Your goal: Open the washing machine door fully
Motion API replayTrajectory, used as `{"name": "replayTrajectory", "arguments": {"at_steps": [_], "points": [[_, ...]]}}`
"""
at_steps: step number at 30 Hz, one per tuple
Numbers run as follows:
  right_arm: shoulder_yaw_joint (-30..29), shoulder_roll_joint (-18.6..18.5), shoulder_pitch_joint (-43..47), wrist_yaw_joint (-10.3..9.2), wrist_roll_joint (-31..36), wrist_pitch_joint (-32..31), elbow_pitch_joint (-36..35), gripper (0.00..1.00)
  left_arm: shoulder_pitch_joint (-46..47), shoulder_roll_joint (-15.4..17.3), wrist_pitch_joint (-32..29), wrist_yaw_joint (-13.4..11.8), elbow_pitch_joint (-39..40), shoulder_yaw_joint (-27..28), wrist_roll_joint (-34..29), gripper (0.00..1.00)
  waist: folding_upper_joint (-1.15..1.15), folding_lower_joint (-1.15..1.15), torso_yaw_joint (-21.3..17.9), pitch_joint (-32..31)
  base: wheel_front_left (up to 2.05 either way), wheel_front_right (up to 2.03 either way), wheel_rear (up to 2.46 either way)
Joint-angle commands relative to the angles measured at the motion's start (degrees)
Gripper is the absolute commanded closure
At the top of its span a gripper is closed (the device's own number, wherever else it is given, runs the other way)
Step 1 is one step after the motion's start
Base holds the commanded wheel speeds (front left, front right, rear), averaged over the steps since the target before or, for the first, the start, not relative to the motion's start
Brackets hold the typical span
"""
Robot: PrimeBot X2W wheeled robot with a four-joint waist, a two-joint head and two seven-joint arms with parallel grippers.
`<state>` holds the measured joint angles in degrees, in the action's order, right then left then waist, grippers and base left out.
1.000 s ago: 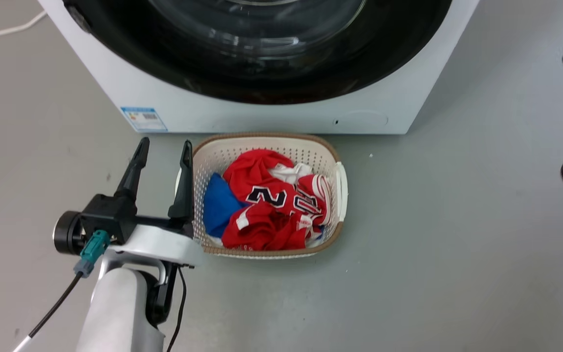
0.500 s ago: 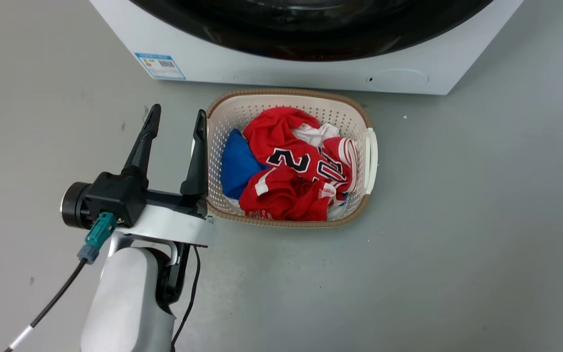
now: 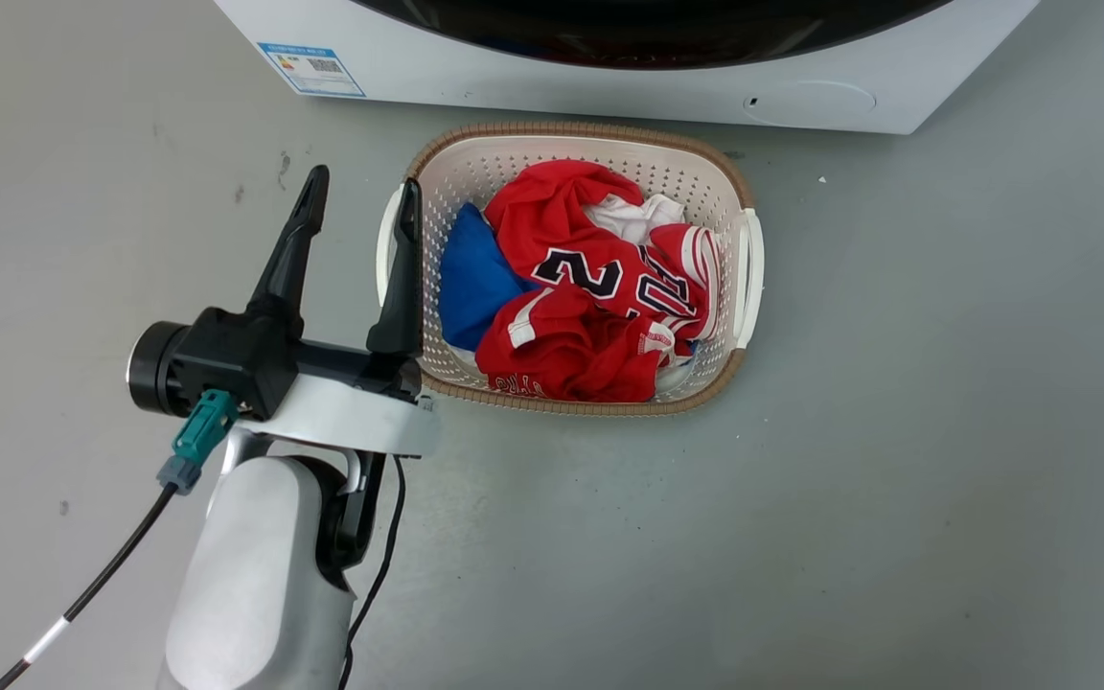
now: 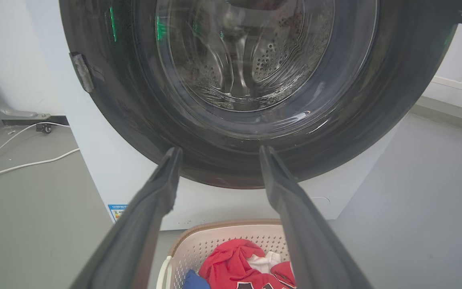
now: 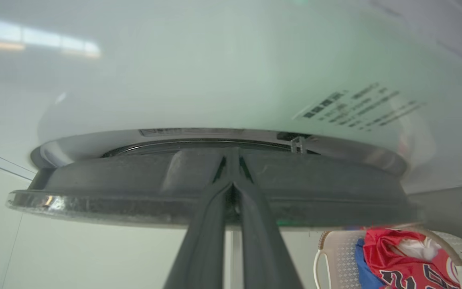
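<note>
Washing machine (image 3: 609, 91): white front-loader at the far edge of the floor (image 3: 897, 479) in your head view. A blue label (image 3: 312, 69) sits near its lower left corner and a round cap (image 3: 809, 99) near its lower right corner.
Washing machine door (image 4: 134, 112): round, glossy black, nearly as wide as the machine, with a clear glass bowl in the middle. Through the glass you can see the perforated steel drum (image 4: 271, 60). In your right wrist view the door stands slightly ajar from the machine's front — it is unlatched.
Right gripper (image 5: 231, 158): fingers drawn together, no gap visible at the tips. The tips sit in a moulded recess on the door's rim, which your right wrist view shows edge-on. Whether they pinch any part of that rim cannot be told.
Left gripper (image 3: 362, 182): fingers spread wide, nothing between them. It hangs over the floor at the basket's left side, and its inner finger crosses the basket's left handle in the head view. Your left wrist view looks along it at the lower part of the door, apart from it.
Basket (image 3: 677, 172): white and perforated with a brown rim, on the floor just before the machine's front edge, between label and cap.
Laundry: a red jersey (image 3: 590, 287) with dark numerals, a blue cloth (image 3: 475, 283) and a white cloth (image 3: 633, 216) — all inside the basket.
Floor: grey, lightly scuffed. White cables (image 4: 18, 160) lie on it beside the machine.
</note>
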<state>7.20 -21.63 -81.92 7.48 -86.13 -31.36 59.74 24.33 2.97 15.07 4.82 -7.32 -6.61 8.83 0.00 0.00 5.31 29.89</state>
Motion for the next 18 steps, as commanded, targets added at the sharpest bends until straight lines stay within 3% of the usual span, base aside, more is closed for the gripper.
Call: {"name": "replayTrajectory", "arguments": {"at_steps": [1,18], "points": [[0.6,0.5,-0.7,0.02,0.5,-0.8,0.2,1.0,1.0,-0.1,0.1,-0.2,0.2,0.0,-0.2,0.0,0.0,0.0,0.0,0.2,0.0,0.0,0.0],[3.5,2.7,9.9,0.09,-1.9,-16.4,-7.2,1.0,-1.6,-0.1,0.1,-0.4,-1.5,0.1,-0.1,0.0,0.0,0.0,-1.9,-4.6,0.0,0.0,0.0]]}}
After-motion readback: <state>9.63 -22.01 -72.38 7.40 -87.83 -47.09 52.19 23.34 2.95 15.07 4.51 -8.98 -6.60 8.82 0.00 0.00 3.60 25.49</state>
